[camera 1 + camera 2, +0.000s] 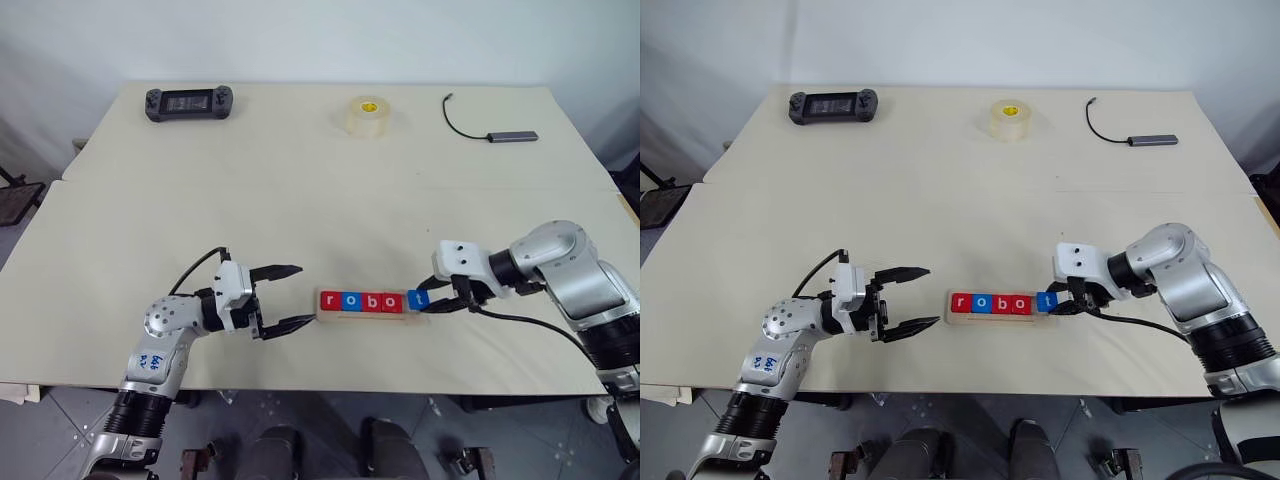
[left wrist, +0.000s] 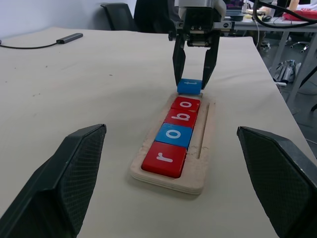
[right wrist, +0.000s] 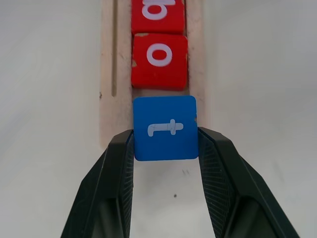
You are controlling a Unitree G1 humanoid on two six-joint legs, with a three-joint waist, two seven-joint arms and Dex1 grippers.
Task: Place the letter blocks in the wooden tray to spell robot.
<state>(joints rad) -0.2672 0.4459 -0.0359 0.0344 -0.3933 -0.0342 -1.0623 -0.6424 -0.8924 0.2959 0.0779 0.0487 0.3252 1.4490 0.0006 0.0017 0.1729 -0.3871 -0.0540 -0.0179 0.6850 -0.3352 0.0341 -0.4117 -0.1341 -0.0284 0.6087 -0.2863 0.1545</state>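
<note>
Right now the wooden tray (image 1: 372, 317) lies near the front edge of the table (image 1: 300, 190), midway between the two arms, its long side running left to right. Four letter blocks sit in it in a row, touching one another: a red r (image 1: 330, 300), a blue o (image 1: 350, 300), a red b (image 1: 371, 301) and a red o (image 1: 392, 302). A narrow groove runs along the tray beside the row.

At the tray's right end, the fifth tile, the blue t (image 1: 419, 298), is pinched between the two black fingers of the right gripper (image 3: 166, 136), one finger pressed on each side of it. From the right wrist view the t sits just beyond the red o, lined up with the row over the tray's end; from the left wrist view it looks slightly raised above the others, and I cannot tell whether it touches the wood.

The left gripper (image 1: 290, 296) hangs just off the tray's left end, fingers spread wide and pointing toward it, with nothing between them and no contact with the tray.

Far back on the table lie a black handheld controller (image 1: 189, 103) at the left, a roll of clear tape (image 1: 367, 116) in the middle, and a grey adapter with a black cable (image 1: 495, 128) at the right.
</note>
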